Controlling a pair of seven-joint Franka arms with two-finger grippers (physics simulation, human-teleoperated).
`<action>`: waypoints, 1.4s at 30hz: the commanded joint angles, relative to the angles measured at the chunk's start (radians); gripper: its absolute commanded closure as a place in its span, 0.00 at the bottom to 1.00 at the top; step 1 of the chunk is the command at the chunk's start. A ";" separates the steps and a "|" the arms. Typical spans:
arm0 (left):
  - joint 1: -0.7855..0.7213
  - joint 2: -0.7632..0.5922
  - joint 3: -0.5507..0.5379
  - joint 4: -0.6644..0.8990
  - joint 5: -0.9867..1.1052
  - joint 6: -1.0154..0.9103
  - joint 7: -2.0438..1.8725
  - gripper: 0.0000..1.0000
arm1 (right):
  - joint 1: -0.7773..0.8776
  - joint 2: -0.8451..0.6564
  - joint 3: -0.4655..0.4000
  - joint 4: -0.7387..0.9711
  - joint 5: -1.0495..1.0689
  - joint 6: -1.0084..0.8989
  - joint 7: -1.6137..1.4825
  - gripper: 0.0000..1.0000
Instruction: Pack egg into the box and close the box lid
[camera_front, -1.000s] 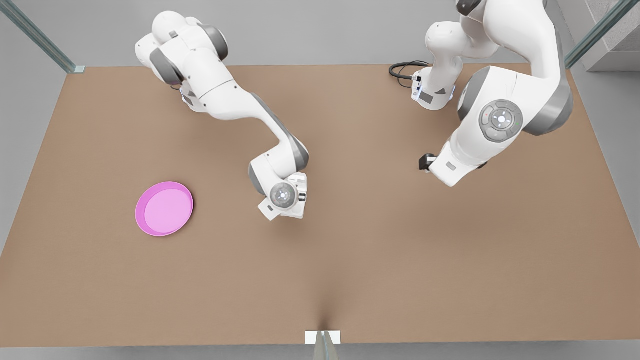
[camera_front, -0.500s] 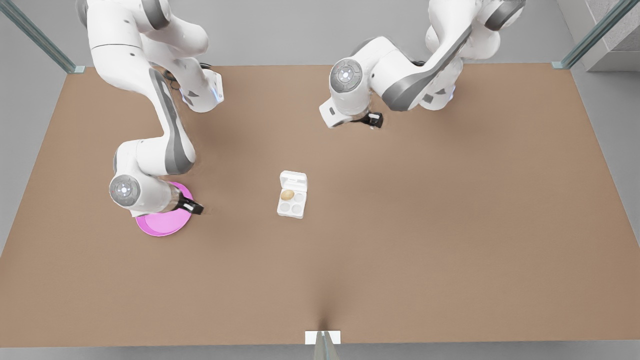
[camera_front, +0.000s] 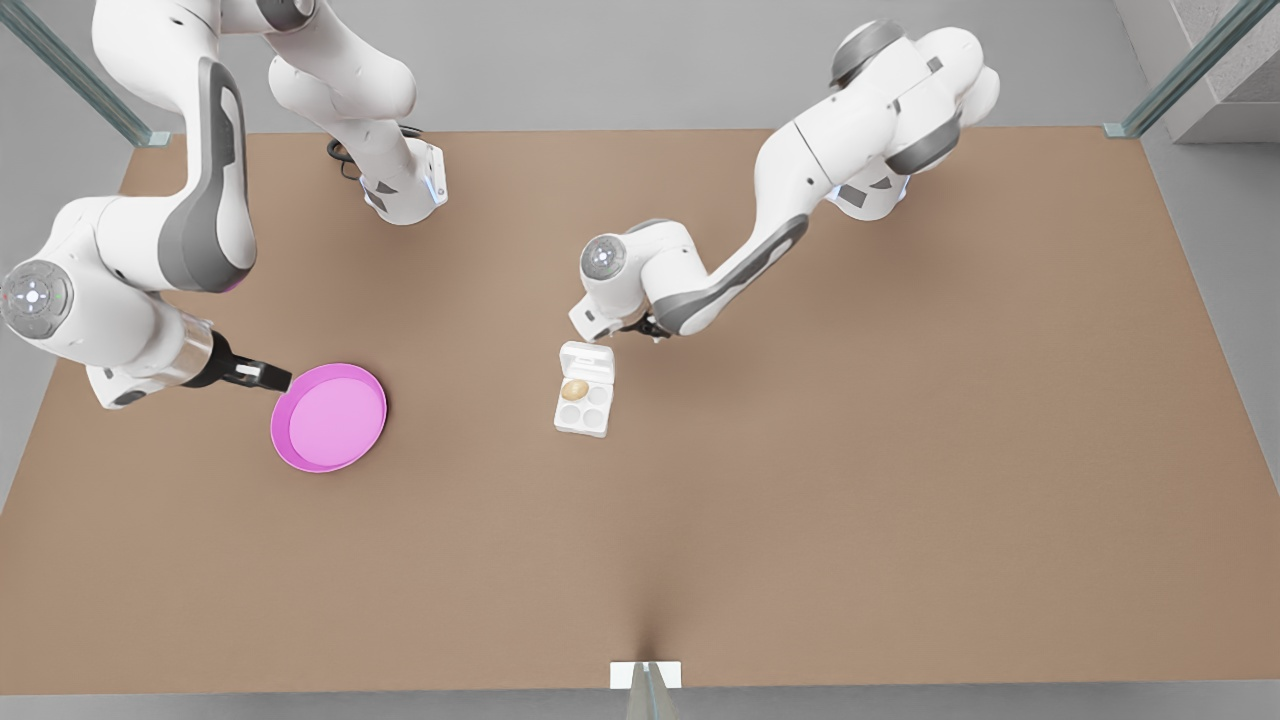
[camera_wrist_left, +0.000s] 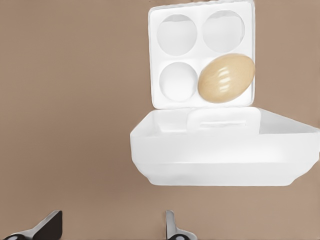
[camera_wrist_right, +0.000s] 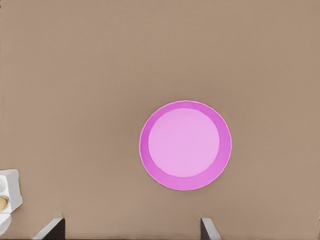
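Egg (camera_wrist_left: 226, 78) is lying in a hinge-side cup of the box (camera_front: 583, 408), lengthwise across it; lid (camera_front: 587, 359) standing open. Our left end effector (camera_wrist_left: 110, 231) is hovering open, empty, beside the lid; right one (camera_front: 268, 377), open, empty, by the plate (camera_front: 329, 417).

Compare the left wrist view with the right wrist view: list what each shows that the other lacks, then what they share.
Left wrist view alone: the box lid standing open, three vacant cups, and the left gripper open near the lid. Right wrist view alone: the pink plate, with nothing on it, and the right gripper open above it. Shared: the brown table, the box, and the egg, seated in one cup; the right wrist view catches just a corner of these at its edge.
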 joint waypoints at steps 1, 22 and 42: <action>-0.001 0.005 0.000 0.017 0.035 0.113 -0.360 0.00 | -0.003 0.002 -0.001 0.002 0.001 -0.028 -0.287 0.00; 0.129 -0.016 0.037 0.428 0.026 -0.336 0.096 0.00 | 0.005 0.030 0.001 0.001 0.001 -0.028 -0.278 0.00; 0.362 -0.727 0.560 -0.093 -0.534 -0.491 0.961 0.00 | 0.019 0.044 0.001 -0.001 -0.002 -0.028 -0.266 0.02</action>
